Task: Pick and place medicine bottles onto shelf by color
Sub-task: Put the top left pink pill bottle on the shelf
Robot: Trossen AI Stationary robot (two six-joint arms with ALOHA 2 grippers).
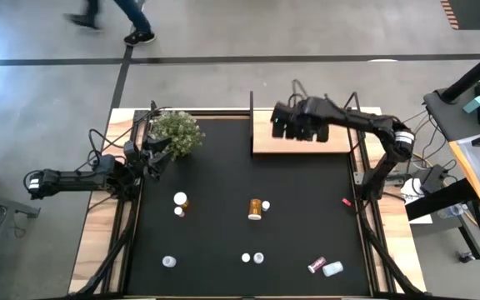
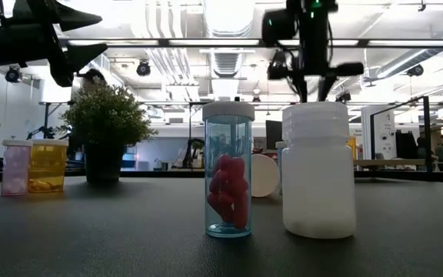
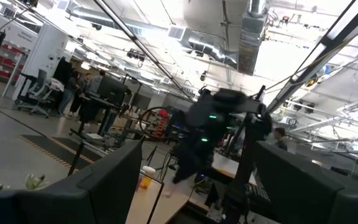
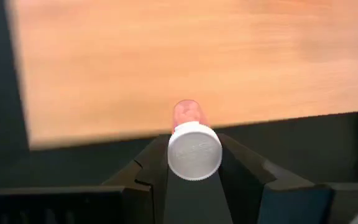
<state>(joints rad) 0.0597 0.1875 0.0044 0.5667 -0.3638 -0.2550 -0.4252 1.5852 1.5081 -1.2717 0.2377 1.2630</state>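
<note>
Right wrist view: right gripper (image 4: 194, 171) clenched on a white-capped pink bottle (image 4: 191, 140), cap toward the camera, poised over the wooden shelf (image 4: 185, 62), presumably for lowering upright. Left gripper (image 1: 152, 154) spread, parked beside the plant (image 1: 176, 132). Other bottles scattered on the black table (image 1: 215, 242).

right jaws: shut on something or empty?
Shut on a bottle: the right gripper clamps a white-capped pink bottle above the shelf board's edge.
</note>
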